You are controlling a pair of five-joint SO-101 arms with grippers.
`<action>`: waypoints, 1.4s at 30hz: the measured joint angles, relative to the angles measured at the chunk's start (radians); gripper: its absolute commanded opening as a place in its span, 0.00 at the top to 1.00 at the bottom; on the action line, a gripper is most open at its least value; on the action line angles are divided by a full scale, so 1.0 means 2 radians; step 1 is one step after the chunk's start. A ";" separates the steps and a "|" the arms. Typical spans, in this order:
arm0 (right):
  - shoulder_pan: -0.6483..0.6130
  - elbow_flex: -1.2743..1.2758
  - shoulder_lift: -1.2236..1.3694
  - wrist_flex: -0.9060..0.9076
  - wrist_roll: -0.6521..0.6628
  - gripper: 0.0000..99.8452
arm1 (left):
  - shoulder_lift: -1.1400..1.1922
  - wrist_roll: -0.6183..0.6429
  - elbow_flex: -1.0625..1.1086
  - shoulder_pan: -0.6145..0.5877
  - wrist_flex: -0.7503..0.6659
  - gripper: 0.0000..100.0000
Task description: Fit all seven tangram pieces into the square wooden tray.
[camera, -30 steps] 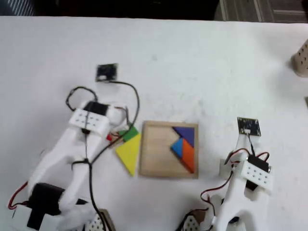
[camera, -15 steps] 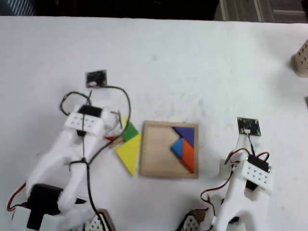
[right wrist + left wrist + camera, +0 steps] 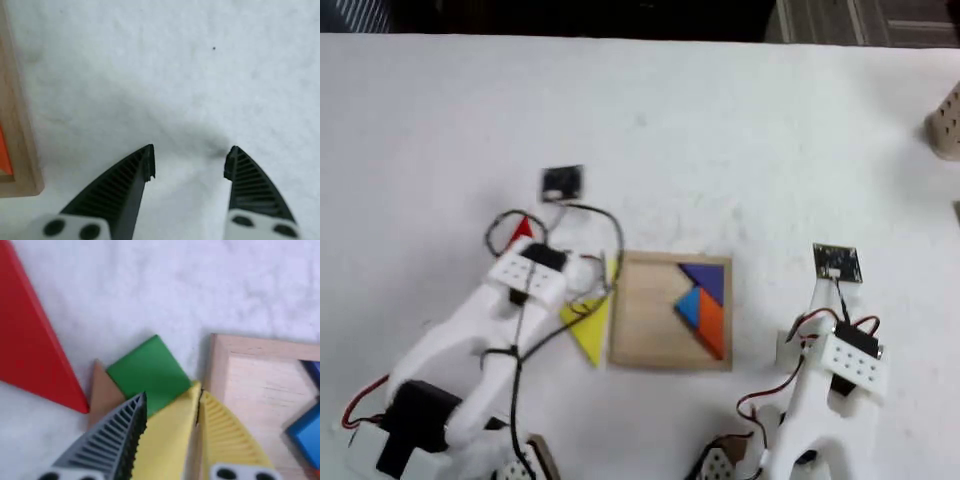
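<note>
My left tool [image 3: 171,396] is open over a yellow piece [image 3: 165,440] just beside the tray [image 3: 650,310] rim, with a green square [image 3: 150,372] and a red triangle [image 3: 30,340] close by. My right tool [image 3: 189,160] hangs with its fingers spread over the bare white tabletop [image 3: 740,130] by the tray. Past the tabletop's far edge the room is dark.

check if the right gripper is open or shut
Open: the right gripper has its fingertips apart over the white table, nothing between them.
</note>
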 measured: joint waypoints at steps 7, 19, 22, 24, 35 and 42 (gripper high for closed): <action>0.000 0.000 0.000 0.000 0.000 0.77 | 0.000 0.001 0.000 -0.038 0.000 0.80; 0.000 0.000 0.000 0.000 0.000 0.77 | 0.000 0.002 0.000 0.051 0.005 0.88; 0.000 0.000 0.000 0.000 0.000 0.77 | 0.000 -0.002 0.000 0.074 0.009 0.99; 0.000 0.000 0.000 0.000 0.000 0.77 | 0.000 -0.021 0.000 0.066 0.009 0.96; 0.000 0.000 0.000 0.000 0.000 0.77 | 0.000 -0.043 0.004 0.025 0.009 0.98; 0.000 0.000 0.000 0.000 0.000 0.77 | -0.001 -0.047 0.035 0.005 -0.003 0.98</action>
